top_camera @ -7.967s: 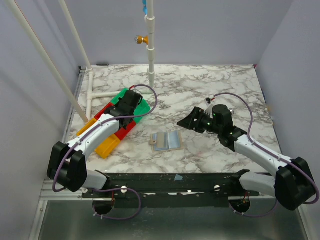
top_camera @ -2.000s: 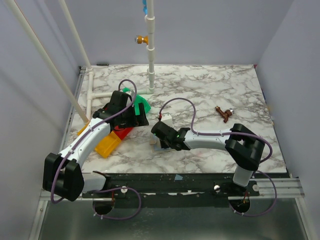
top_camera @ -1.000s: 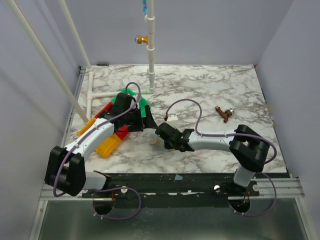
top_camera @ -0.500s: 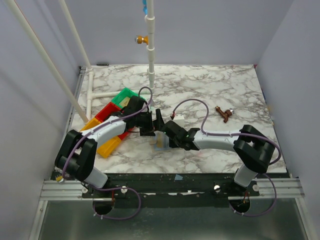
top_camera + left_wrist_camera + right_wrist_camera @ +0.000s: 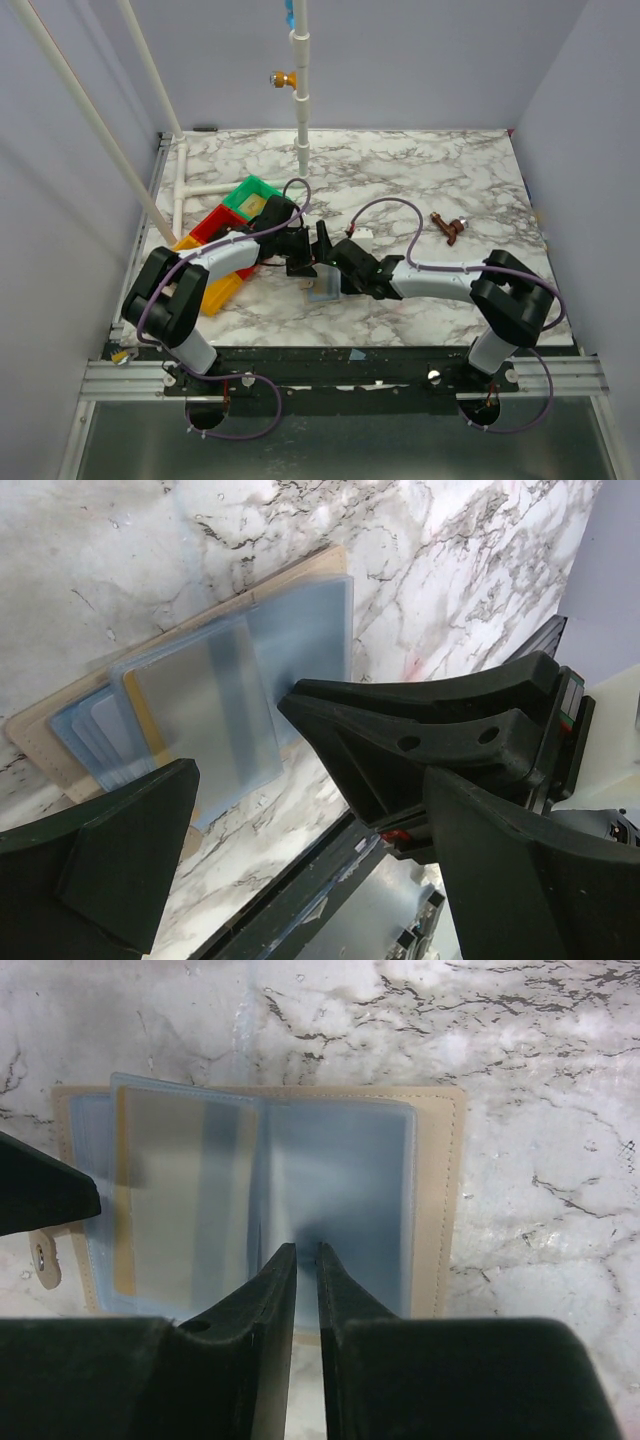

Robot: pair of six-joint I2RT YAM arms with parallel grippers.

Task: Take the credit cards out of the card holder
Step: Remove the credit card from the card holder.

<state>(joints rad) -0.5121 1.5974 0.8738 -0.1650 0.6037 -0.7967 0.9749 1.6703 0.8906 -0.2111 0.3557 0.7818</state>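
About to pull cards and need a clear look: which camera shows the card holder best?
Right wrist: the card holder lies open, nearly whole in frame. Left wrist shows it slanted and partly hidden. Top external shows only a small sliver.

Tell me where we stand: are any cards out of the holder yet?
Done: one card is out, in the green bin; the card holder lies open on the marble. In hand: the right gripper, nearly shut, presses its blue sleeves, and the open left gripper sits at the card side. Left: the tan-gold card is still sleeved.
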